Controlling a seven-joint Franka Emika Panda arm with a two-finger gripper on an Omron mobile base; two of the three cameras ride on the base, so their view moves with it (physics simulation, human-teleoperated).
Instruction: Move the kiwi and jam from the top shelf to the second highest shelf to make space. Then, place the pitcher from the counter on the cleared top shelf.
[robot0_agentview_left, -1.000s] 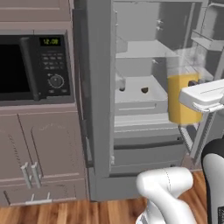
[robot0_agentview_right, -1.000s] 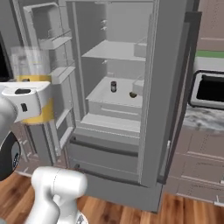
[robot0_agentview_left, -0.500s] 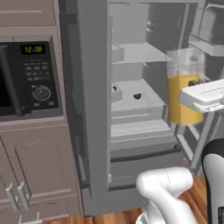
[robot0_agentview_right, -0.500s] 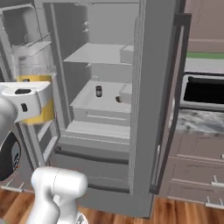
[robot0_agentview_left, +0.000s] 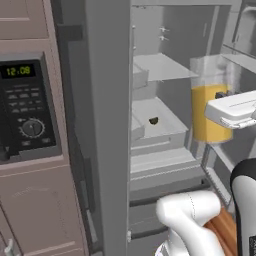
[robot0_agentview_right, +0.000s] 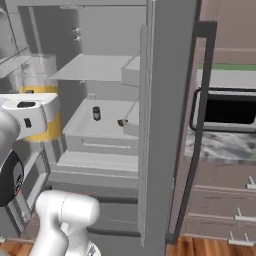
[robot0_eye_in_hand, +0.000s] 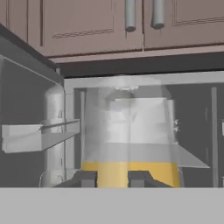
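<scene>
**Base has rolled in on the fridge; pitcher rides along, top shelf waiting**

The whole picture has shifted since a second ago in both base views. The open fridge now stands larger and nearer, so it is the base that has driven, not the goods that have moved.

The pitcher (robot0_eye_in_hand: 129, 144) has kept its place against the arm throughout. The tool (robot0_eye_in_hand: 112, 179) stays clamped on the handle about halfway up, its two dark fingertips (robot0_eye_in_hand: 86, 178) on either side of it, and nothing has slipped. The pitcher is well off the bench (robot0_agentview_right: 220, 145).

The top shelf (robot0_agentview_left: 161, 67) is bare. Directly below it, on the second highest shelf (robot0_agentview_right: 107, 107), stand the jam (robot0_agentview_right: 96, 113) and the kiwi (robot0_agentview_right: 120, 122), near each other and not touching. Neither has stirred while the base travelled.

The pitcher hangs out in front of the top shelf, short of its front edge and not yet over it. Its yellow part sits somewhat lower than the shelf's surface.

As I judge it, the clearing half of the task is done and the carrying leg is nearly over. What remains is to raise the pitcher enough to clear the front edge of the top shelf, reach in over it, set the pitcher down upright and only then let go. The risk I see is catching the pitcher's base on that edge.
</scene>
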